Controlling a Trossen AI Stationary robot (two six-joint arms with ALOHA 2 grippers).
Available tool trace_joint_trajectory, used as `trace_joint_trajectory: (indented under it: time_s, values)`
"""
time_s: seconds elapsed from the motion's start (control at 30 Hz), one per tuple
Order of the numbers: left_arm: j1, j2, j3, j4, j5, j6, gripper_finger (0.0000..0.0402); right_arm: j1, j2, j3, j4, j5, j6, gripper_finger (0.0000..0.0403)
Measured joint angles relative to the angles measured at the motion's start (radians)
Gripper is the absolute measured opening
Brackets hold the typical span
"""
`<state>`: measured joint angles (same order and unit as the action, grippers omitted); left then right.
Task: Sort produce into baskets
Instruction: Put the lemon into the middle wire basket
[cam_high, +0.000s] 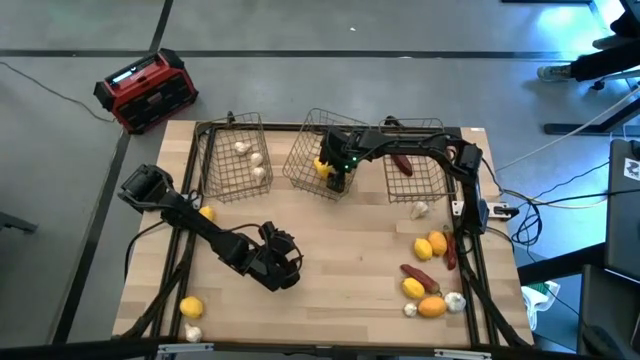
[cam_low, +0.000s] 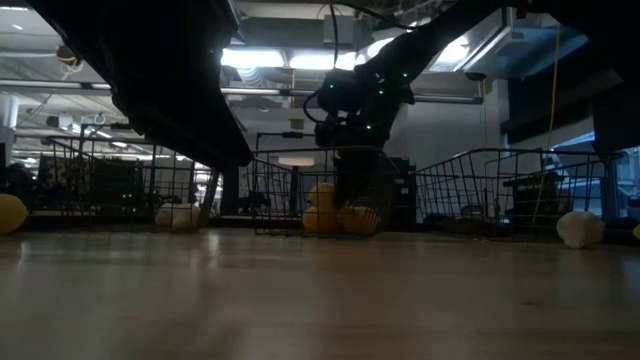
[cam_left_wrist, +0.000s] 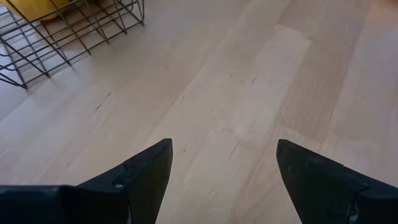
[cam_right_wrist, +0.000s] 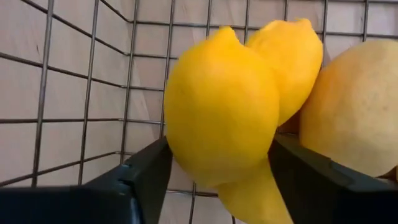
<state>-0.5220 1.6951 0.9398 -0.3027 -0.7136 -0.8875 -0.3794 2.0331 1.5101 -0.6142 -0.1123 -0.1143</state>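
Three wire baskets stand along the far edge: the left one (cam_high: 235, 155) holds white bulbs (cam_high: 250, 160), the middle one (cam_high: 312, 160) holds lemons (cam_low: 325, 215), and the right one (cam_high: 415, 165) holds a dark red piece (cam_high: 402, 163). My right gripper (cam_high: 337, 180) reaches down into the middle basket, and its fingers stand on either side of a yellow lemon (cam_right_wrist: 217, 106). Two more yellow fruits (cam_right_wrist: 354, 106) lie right behind it. My left gripper (cam_high: 285, 268) hovers open over bare table near the middle front, with nothing between its fingers (cam_left_wrist: 146, 180). My right gripper has the lemon between its two fingers, which meet its two opposite sides (cam_right_wrist: 177, 152) near its lower half. The fingers come from above, slanting down into the middle basket. The lemon leans against the other yellow fruits; what is under it is hidden.
Loose produce lies at the right front (cam_high: 430, 275): lemons, an orange piece, dark red pieces, white bulbs. A white bulb (cam_high: 420, 210) lies in front of the right basket. Two lemons (cam_high: 206, 212) (cam_high: 190, 306) and a bulb (cam_high: 192, 333) lie on the left. A red-and-black box (cam_high: 145, 90) stands off the table.
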Motion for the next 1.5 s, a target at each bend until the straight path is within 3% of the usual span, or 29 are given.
trace_joint_trajectory:
  time_s: [0.13, 0.4, 0.57, 0.67, 1.0, 1.23, 1.5]
  values:
    - [0.000, 0.000, 0.000, 0.000, 0.000, 0.000, 0.0285, 0.000, 0.000, 0.006, -0.002, 0.000, 0.001, 0.0284]
    - [0.000, 0.000, 0.000, 0.000, 0.000, -0.013, 0.0285, 0.000, -0.015, 0.146, -0.214, -0.018, -0.025, 0.0289]
    - [0.001, 0.000, 0.000, -0.001, 0.001, -0.069, 0.0285, 0.010, -0.112, 0.207, -0.339, -0.021, -0.017, 0.0289]
    - [0.001, -0.002, 0.000, -0.001, 0.001, -0.057, 0.0285, 0.040, -0.193, 0.206, -0.368, 0.028, -0.008, 0.0289]
    - [-0.002, -0.161, 0.002, -0.105, 0.049, -0.027, 0.0285, 0.259, -0.396, 0.166, -0.373, 0.190, 0.005, 0.0289]
    - [-0.013, -0.271, 0.002, -0.107, 0.233, 0.068, 0.0285, 0.453, -0.452, 0.066, -0.381, 0.276, 0.032, 0.0289]
    - [-0.017, -0.273, 0.003, -0.103, 0.244, 0.214, 0.0285, 0.607, -0.469, -0.102, -0.250, 0.312, 0.038, 0.0289]
